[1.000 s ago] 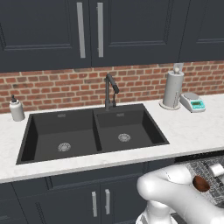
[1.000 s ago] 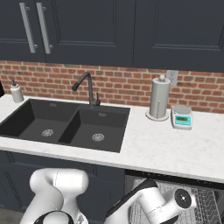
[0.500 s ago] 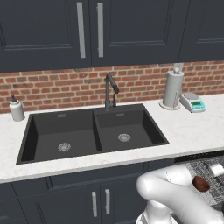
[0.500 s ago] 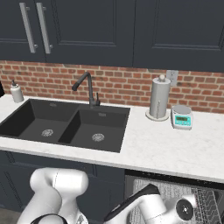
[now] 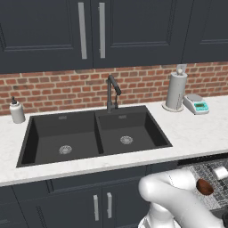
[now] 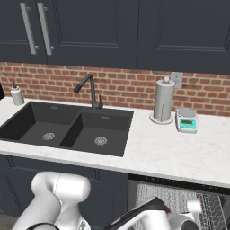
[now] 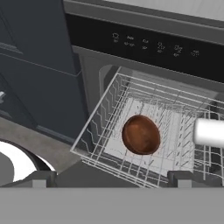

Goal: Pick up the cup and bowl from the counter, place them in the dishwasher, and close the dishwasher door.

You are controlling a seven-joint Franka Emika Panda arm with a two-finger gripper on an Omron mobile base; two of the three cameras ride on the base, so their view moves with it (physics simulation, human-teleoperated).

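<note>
Bowl [image 7: 141, 134] in dishwasher [image 7: 144, 48] wire rack [image 7: 105, 118], ahead of gripper [image 7: 109, 178], between fingertip lines; cup [image 7: 210, 132] beside it; jaws wide apart, empty

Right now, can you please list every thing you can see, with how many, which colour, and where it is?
Rounded bowl: one, dark reddish-brown, inside the wire rack.
Small cup: one, white, in the rack, right of the bowl.
Wire dishwasher rack: one, grey, pulled out under the counter.
Speckled stone counter: one, white.
Double sink: one, black, set into the counter.
Tap: one, dark, behind the sink.
Soap bottle: one, white, left of the sink.
Paper towel roll: one, white, right of the sink.
Kitchen scale: one, white and teal, beside the roll.
Pincer: one, dark tips, open, before the rack.
</note>
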